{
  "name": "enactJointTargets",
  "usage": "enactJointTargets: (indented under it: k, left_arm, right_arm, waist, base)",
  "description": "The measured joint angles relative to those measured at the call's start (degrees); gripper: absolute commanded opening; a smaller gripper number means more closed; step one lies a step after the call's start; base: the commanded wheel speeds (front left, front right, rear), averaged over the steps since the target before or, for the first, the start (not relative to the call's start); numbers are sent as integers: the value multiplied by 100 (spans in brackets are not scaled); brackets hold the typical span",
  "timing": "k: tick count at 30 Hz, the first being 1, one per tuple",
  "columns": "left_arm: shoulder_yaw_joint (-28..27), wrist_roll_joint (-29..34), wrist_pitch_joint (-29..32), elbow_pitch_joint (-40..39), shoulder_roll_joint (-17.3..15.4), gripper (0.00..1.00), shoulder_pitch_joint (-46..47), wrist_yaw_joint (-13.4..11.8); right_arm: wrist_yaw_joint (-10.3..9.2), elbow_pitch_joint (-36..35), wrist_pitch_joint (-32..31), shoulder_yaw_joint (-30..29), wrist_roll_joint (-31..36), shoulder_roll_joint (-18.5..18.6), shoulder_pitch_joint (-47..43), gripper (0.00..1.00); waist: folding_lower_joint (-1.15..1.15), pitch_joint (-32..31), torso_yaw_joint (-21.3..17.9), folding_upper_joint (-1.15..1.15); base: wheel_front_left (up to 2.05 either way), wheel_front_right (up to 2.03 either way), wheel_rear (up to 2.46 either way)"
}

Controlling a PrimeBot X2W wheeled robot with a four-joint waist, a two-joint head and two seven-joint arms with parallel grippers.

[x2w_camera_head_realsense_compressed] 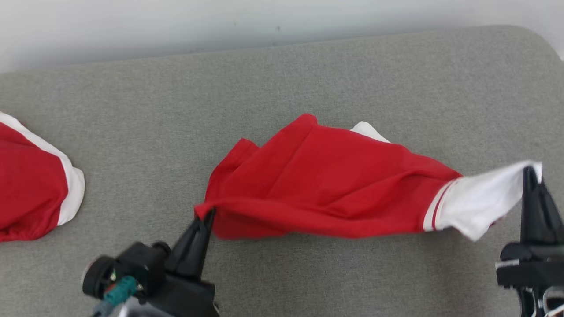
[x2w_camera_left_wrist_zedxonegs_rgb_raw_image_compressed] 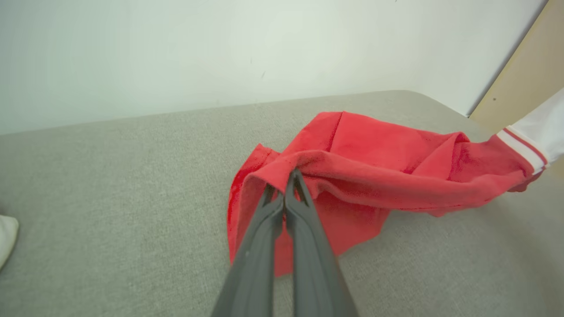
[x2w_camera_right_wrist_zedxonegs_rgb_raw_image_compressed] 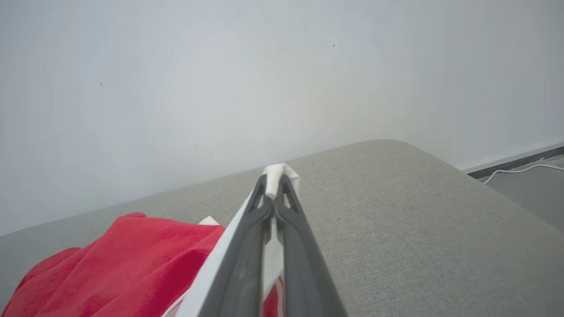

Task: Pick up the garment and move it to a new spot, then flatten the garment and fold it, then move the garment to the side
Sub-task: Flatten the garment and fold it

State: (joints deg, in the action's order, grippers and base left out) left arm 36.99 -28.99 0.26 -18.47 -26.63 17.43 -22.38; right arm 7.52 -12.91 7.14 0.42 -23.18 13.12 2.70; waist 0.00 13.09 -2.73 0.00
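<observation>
Both clamped on garment [x2w_camera_head_realsense_compressed: 317, 185]: left pincer [x2w_camera_head_realsense_compressed: 210, 213]; right pincer [x2w_camera_head_realsense_compressed: 531, 171] | grey upholstered surface [x2w_camera_head_realsense_compressed: 308, 79]; white wall [x2w_camera_head_realsense_compressed: 132, 26] behind

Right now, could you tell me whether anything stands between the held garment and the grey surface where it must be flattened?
Nothing visible does. The left gripper and right gripper both grip the garment, stretched over the grey surface. Another red and white cloth lies well off to the robot's left, apart from it.
</observation>
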Motion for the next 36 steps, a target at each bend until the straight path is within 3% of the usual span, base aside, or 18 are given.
enactJointTargets:
  k: [7,24,32,36]
  left_arm:
    - [-370,14,-31,-299,29,0,782,52]
    - [-1156,114,330,-110,-24,0,3258,270]
    - [-1214,-23,381,205,66,0,3639,420]
    - [-1198,-145,293,806,220,0,4004,666]
  right_arm:
    - [-1,-386,-37,199,-8,110,1007,0]
    - [-1,-278,-110,396,192,446,3857,0]
    - [-1,140,-305,644,2,556,4375,0]
    - [-1,753,-302,977,36,725,4970,0]
  waist:
    - [0,-201,114,0]
    - [-1,-573,145,0]
    - [0,-476,132,0]
    - [0,-327,130,0]
  base:
    - [0,0,0]
    - [0,0,0]
    - [0,0,0]
    - [0,0,0]
